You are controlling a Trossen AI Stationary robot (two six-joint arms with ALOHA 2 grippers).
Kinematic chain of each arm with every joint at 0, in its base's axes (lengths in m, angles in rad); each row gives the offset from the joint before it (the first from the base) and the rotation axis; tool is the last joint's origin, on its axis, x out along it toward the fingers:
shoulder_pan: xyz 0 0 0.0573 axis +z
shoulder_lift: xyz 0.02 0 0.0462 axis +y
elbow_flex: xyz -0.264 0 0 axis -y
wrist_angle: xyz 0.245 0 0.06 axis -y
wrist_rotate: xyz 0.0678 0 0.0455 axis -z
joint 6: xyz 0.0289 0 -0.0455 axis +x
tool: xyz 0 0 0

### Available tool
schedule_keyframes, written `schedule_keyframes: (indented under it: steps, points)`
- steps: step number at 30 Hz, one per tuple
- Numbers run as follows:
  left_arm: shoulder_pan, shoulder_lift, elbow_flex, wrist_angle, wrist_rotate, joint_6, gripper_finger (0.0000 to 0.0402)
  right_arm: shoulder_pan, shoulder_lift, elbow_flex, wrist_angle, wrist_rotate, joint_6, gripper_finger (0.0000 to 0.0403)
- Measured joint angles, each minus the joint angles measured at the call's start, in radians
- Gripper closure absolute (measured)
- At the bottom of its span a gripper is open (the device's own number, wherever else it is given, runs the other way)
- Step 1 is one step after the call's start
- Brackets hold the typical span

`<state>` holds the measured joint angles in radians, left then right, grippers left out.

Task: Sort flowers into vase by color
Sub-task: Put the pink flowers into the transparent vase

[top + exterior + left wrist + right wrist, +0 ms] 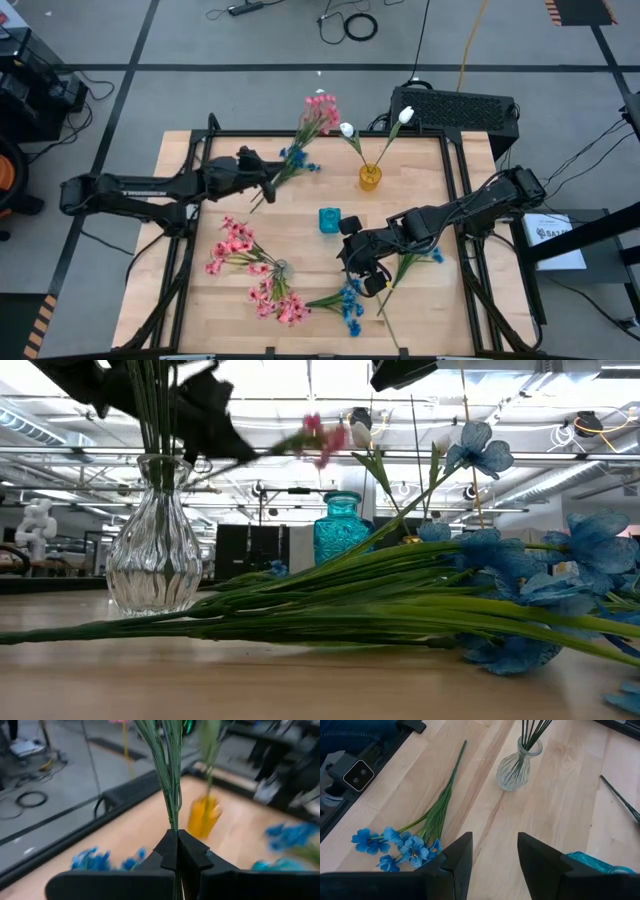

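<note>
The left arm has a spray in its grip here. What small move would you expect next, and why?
Probably a short carry toward a vase. The left end effector is shut on a pink spray by its green stems, held off the table. The yellow vase beside it holds white buds; the clear vase with pink flowers looks the better match.

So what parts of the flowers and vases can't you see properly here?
- Left wrist view: the held green stems run off the picture's edge, so their blossoms are cut off.
- Left wrist view: the yellow vase is blurred.
- Low view: the clear glass vase's flower heads are cut off at the top.
- Right wrist view: the teal vase sits mostly behind the right gripper.
</note>
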<state>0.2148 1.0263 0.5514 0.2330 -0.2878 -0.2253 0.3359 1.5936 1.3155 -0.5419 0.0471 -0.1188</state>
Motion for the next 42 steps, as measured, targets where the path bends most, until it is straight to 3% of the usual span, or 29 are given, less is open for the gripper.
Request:
schedule_keyframes:
  steps: [12,25,32,42]
  points:
    - [-0.112,-0.060,-0.005,0.302,0.113,-0.003,0.0398,0.000,0.000,0.000,0.016,0.000,0.002,0.0255]
    - [-0.142,-0.050,-0.288,0.930,0.127,-0.029,0.0398,0.000,0.000,0.000,0.024,0.000,-0.007,0.0255]
    - [-0.207,0.028,-0.310,1.067,0.125,-0.027,0.0398,0.000,0.000,0.000,0.042,0.000,-0.009,0.0255]
    - [-0.330,0.226,-0.310,1.322,0.038,0.001,0.0398,0.000,0.000,0.000,0.045,0.000,0.009,0.0255]
